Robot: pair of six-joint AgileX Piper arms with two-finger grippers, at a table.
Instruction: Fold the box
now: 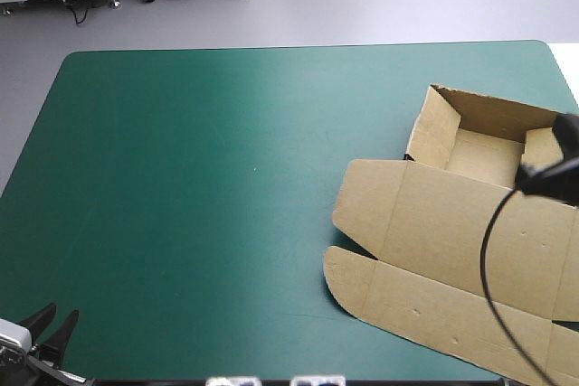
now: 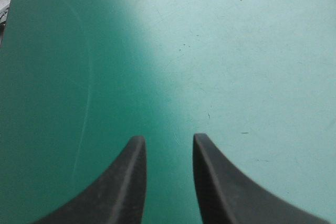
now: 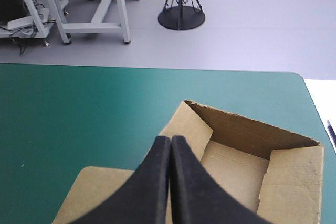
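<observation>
At four o'clock on the tabletop (image 1: 226, 178) lies the box (image 1: 452, 241), its walls raised at the far end and its lid flat toward the near edge. Above the lid the right pincer (image 3: 170, 145) hangs with fingers pressed together, holding nothing. At seven o'clock the left pincer (image 2: 168, 142) stands apart-fingered and empty. My worry is that a closed pincer pushing the lid could skid the light board toward the three o'clock edge, or flatten a wall.
</observation>
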